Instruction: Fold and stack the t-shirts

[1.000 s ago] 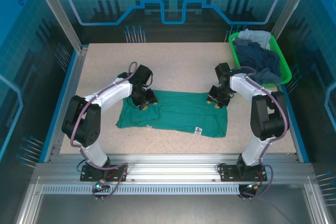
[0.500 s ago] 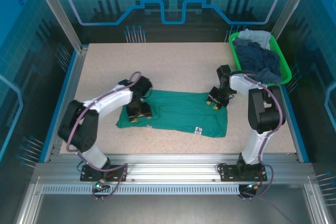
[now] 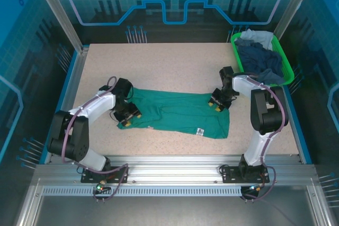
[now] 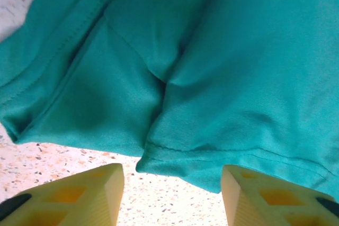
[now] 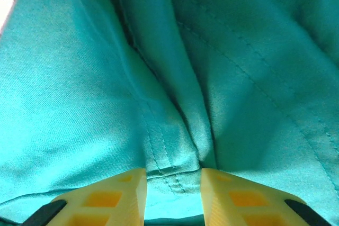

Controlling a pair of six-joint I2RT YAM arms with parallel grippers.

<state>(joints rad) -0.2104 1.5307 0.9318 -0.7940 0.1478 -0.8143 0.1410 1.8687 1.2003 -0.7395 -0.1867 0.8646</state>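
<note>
Presently, the step in hand looked like taking both ends of the teal-green cloth t-shirt (image 3: 180, 112) for a fold. It lay spread flat on the speckled beige table (image 3: 175, 62), well apart from the bright green rigid plastic basket (image 3: 233, 39), on the side toward the arm bases.

- Right gripper (image 3: 218, 103) was on the shirt corner nearest the basket. In its wrist view (image 5: 172, 183) the jaws stood narrow, with a stitched ridge of hem lying between them.
- Left gripper (image 3: 128, 114) was at the shirt end farthest from the basket. In its wrist view (image 4: 170, 183) the jaws stood apart over bare table, with the hem just ahead and nothing held.

Judgement: the left gripper should slide forward over the hem and catch every layer, since the cloth is doubled and creased there. It should close before either arm lifts, and the 2 arms should then rise evenly to avoid skew.

Around:
- A navy cloth t-shirt (image 3: 259, 59) and a pale grey-blue cloth t-shirt (image 3: 257, 36) were heaped inside the basket.
- A small white tag (image 3: 200, 131) showed on the teal shirt's edge away from the basket.
- The right arm stood near the basket wall, and a wide swing could knock it.
</note>
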